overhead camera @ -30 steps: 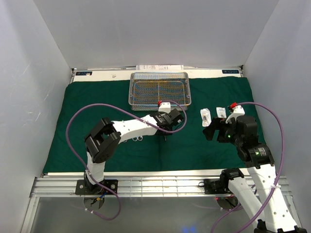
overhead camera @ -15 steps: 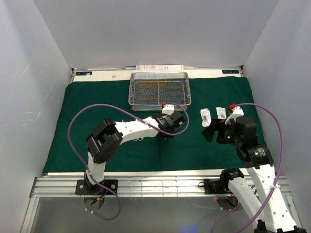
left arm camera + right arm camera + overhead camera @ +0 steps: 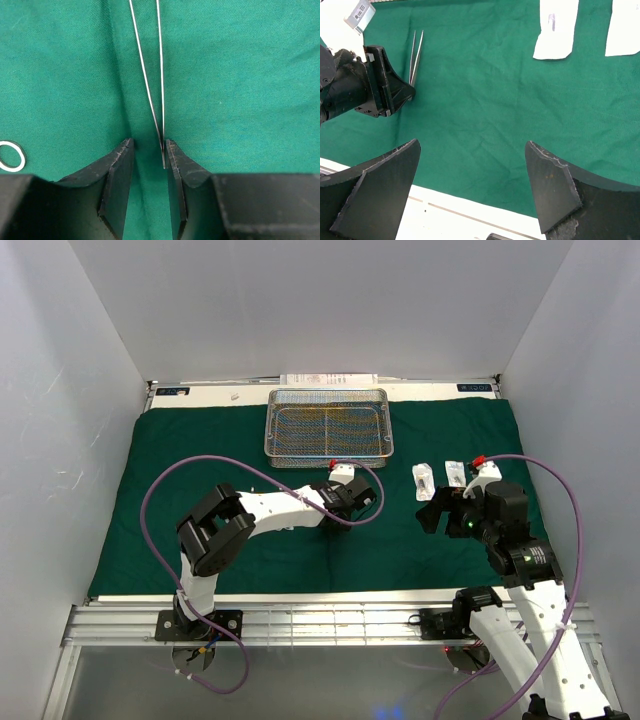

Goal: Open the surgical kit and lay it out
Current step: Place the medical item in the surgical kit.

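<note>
The dark green cloth [image 3: 180, 450] lies spread flat over the table. On its far side stands the silver wire-mesh tray [image 3: 270, 430]. My left gripper [image 3: 334, 520] [image 3: 148, 142] is low over the cloth and partly open. Thin tweezers [image 3: 161, 75] [image 3: 414, 62] lie on the cloth, their joined end between the jaws and against the right finger [image 3: 175, 160]. Two white packets [image 3: 424, 480] [image 3: 456, 472] [image 3: 556, 30] lie to the right. My right gripper [image 3: 432, 512] [image 3: 472, 145] hovers wide open just near of the packets, holding nothing.
A metal ring handle [image 3: 24, 159] shows at the left edge of the left wrist view. White paper [image 3: 330, 378] lies behind the tray. The cloth's near edge and the white table rim [image 3: 445, 210] sit below the right gripper. White walls enclose three sides.
My left gripper has shifted slightly toward the near side, staying low over the tweezers. The right arm has not moved.
</note>
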